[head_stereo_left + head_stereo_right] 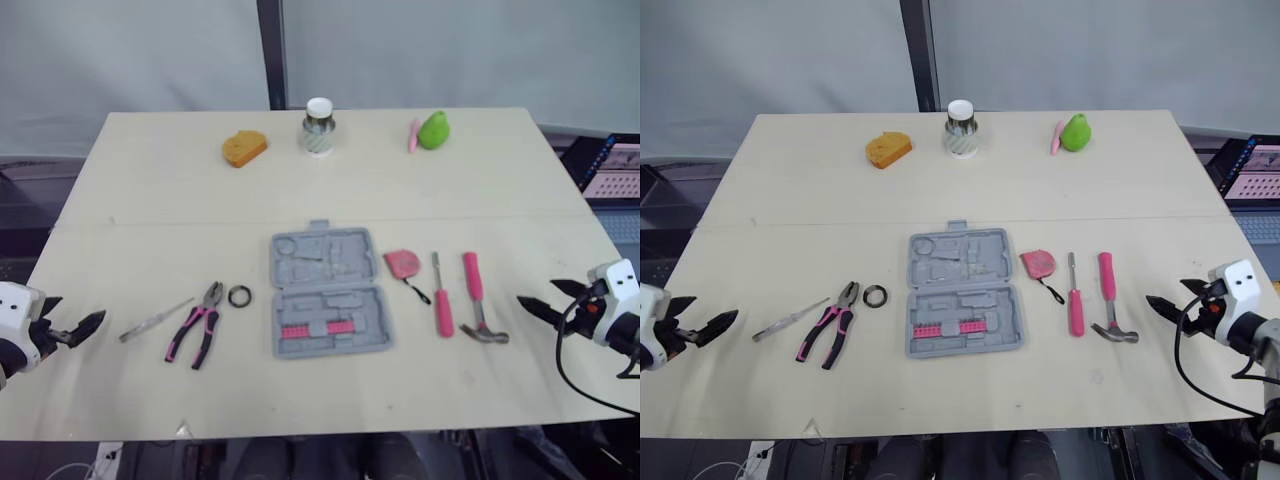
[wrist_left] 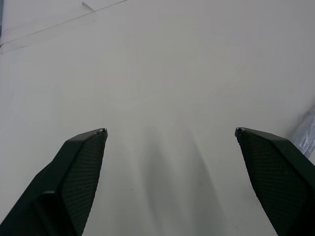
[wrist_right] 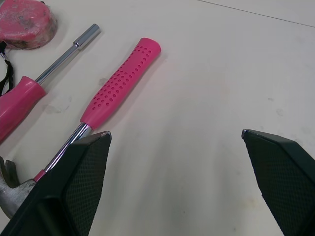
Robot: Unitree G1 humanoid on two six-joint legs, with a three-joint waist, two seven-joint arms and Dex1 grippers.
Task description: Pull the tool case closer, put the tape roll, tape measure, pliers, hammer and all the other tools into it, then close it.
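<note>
A grey tool case [image 1: 328, 293] lies open and flat at the table's middle, with a few pink bits in its near half. To its left lie a black tape roll [image 1: 240, 296], pink-handled pliers [image 1: 200, 325] and a thin metal screwdriver [image 1: 155, 320]. On its right are a pink tape measure [image 1: 403, 263], a pink-handled driver [image 1: 442, 297] and a hammer [image 3: 120, 78]. My left gripper [image 1: 75, 313] hovers open at the table's left edge, well short of the thin screwdriver. At the right edge my right gripper [image 3: 175, 132] is open beside the hammer, holding nothing.
At the table's far side stand an orange sponge [image 1: 244, 148], a white-lidded jar [image 1: 318, 126] and a green object [image 1: 433, 130] with a pink piece beside it. A laptop [image 1: 612, 165] sits beyond the right edge. Bare tabletop [image 1: 330, 390] stretches before the case.
</note>
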